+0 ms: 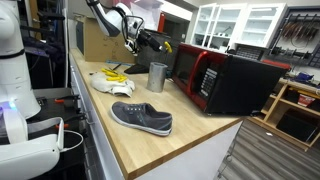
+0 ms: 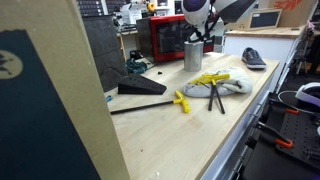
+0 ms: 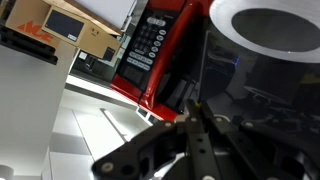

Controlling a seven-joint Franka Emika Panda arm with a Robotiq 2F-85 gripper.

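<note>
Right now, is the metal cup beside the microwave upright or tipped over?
Upright. In both exterior views the metal cup stands on its base on the wooden counter, open rim facing up.

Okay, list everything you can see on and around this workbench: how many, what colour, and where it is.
Counter: one, light wood, carries everything.
Cup: one, silver metal, beside the microwave, below the gripper.
Microwave: one, red and black, far end of the counter.
Shoe: one, grey with a white sole, near the counter's edge.
Cloth: one, white, mid-counter, yellow items on it.
Hand tool: one, yellow, beside the cloth.
Gripper: one, black, shut, above the cup.
</note>
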